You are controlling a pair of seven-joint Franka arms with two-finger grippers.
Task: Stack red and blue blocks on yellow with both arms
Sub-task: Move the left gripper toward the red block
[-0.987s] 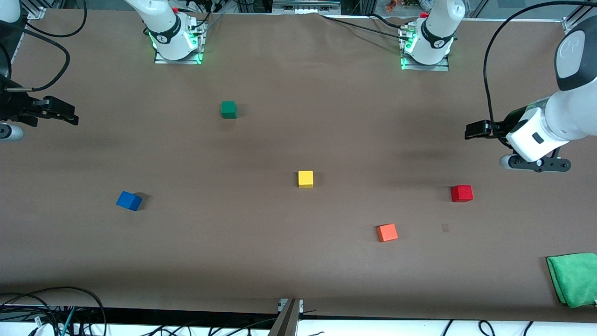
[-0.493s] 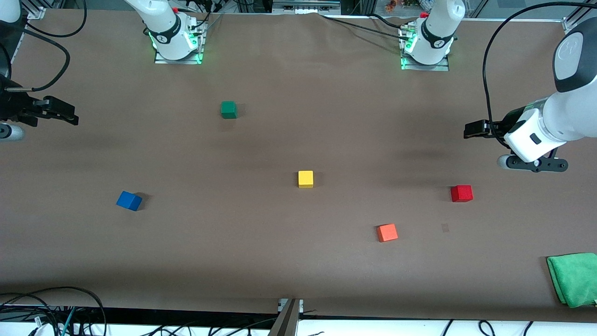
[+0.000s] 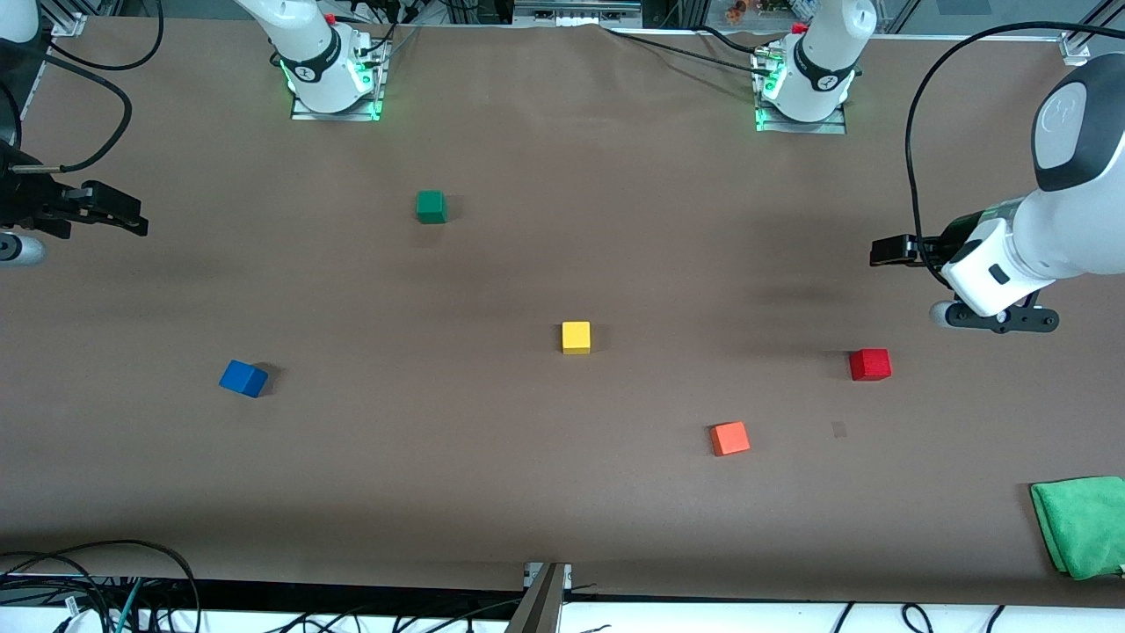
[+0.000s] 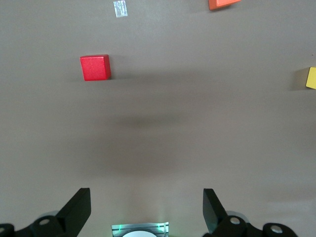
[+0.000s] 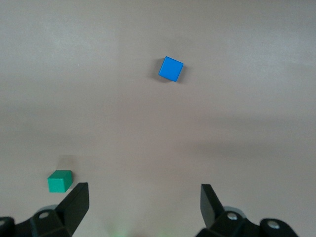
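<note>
Five cubes lie scattered on the brown tabletop [image 3: 562, 519], with both tools up in the air and holding nothing.

The left tool [image 3: 886, 251] hangs over bare tabletop at the left arm's end, fingers spread wide and empty; the right tool [image 3: 123, 214] hangs over the right arm's end, equally wide and empty. A green cloth [image 3: 1079, 525] lies at the left arm's end, near the front edge. The yellow cube [image 3: 576, 337] sits mid-tabletop. The red cube [image 3: 870, 364] rests toward the left arm's end, slightly nearer the camera than yellow, the blue cube [image 3: 243, 378] toward the right arm's end. The orange cube [image 3: 729, 438] lies nearest the camera, between yellow and red. The green cube [image 3: 431, 207] is farthest.
</note>
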